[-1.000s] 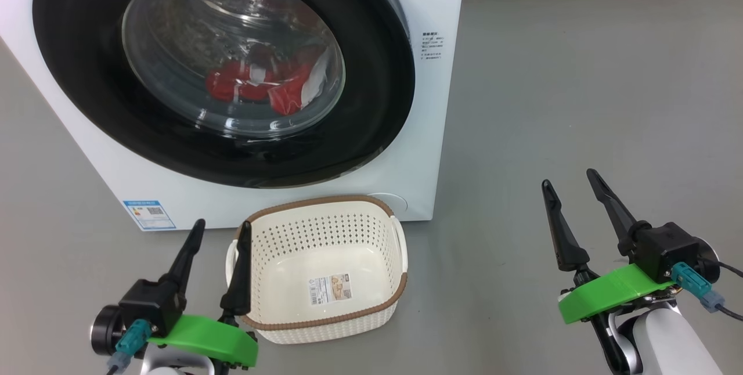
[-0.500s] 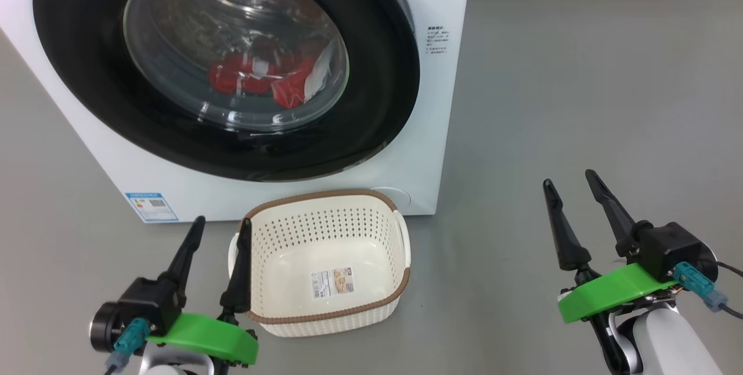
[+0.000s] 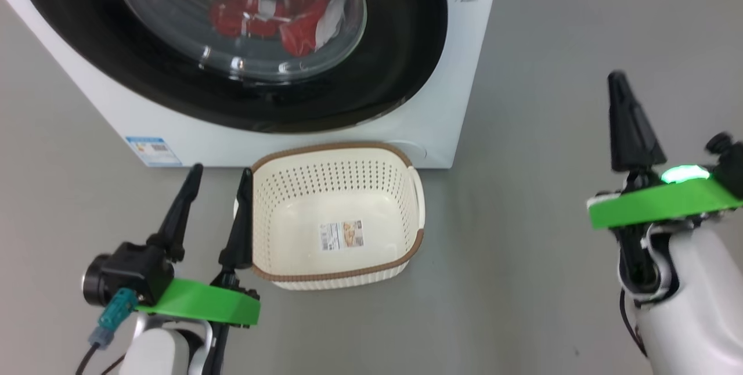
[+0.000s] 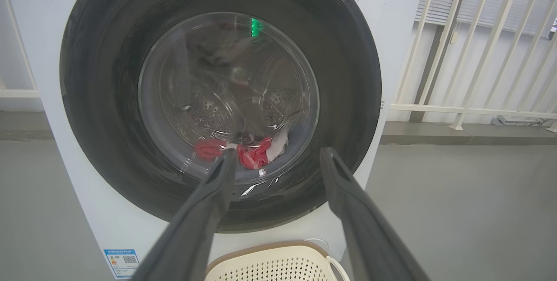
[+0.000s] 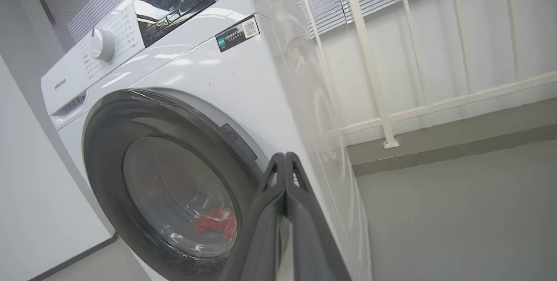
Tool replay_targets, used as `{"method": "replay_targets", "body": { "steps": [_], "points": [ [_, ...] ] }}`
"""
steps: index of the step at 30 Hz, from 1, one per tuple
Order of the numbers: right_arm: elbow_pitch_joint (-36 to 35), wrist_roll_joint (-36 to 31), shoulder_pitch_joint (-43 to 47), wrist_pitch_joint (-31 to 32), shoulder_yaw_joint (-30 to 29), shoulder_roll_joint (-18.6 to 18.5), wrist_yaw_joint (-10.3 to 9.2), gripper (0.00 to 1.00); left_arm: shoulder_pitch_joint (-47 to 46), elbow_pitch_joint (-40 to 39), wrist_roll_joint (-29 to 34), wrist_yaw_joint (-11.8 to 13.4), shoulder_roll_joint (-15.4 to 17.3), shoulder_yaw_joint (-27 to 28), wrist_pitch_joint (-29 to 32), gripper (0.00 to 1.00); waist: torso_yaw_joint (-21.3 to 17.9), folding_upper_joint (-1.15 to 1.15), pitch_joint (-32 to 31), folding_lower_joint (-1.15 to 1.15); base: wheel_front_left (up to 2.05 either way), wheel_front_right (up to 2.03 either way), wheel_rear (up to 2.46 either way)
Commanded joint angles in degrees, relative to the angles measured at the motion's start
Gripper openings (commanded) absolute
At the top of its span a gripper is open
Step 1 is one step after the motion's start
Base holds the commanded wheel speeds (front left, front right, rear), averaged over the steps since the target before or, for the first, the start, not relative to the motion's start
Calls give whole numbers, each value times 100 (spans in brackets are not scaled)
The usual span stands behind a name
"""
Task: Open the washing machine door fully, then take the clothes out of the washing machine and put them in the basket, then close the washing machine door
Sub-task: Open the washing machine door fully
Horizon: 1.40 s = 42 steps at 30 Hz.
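Washing machine (image 3: 464, 85): white, standing on the grey floor (image 3: 551, 247) ahead of me. Its door (image 3: 406, 44) sits shut against the front, a black rim around bulging glass. Basket (image 3: 334, 186): upright on the floor, just in front of the machine, below the door. Clothes (image 3: 255, 12): red and white, low in the drum behind the glass. My left gripper (image 3: 223, 170): fingers spread, holding nothing, just beside the basket's left rim. My right gripper (image 5: 284, 155): raised to the machine's right, fingers pressed together on nothing.

- The washing machine door (image 3: 406, 44) sits shut against the washing machine (image 3: 441, 125), barring the way inside.
- The basket (image 3: 336, 183) stands just before it; bare floor (image 3: 551, 131) lies open on its right.
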Motion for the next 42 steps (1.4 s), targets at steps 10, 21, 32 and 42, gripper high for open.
{"method": "replay_targets", "body": {
  "steps": [10, 21, 32, 42],
  "points": [
    [526, 2260, -1373, 208, 831, -703, -4, 0, -366, -477, -133, 89, 106, 83, -52, 100, 284, 0, 793, 0, 0, 0, 0],
    [441, 4411, -2417, 1345, 1251, -1282, -4, 0, -532, -956, -112, 283, 106, -293, -52, 100, 466, 0, 1439, 0, 0, 0, 0],
    [481, 5607, -3169, 2491, 1210, -1579, -4, 0, -719, -1219, -127, 398, 106, -481, -52, 100, 670, 0, 2028, 0, 0, 0, 0],
    [583, 6135, -3733, 3590, 959, -1566, -4, 0, -739, -1415, -48, 534, 106, -697, -52, 100, 802, 0, 2442, 0, 0, 0, 0]
  ]
}}
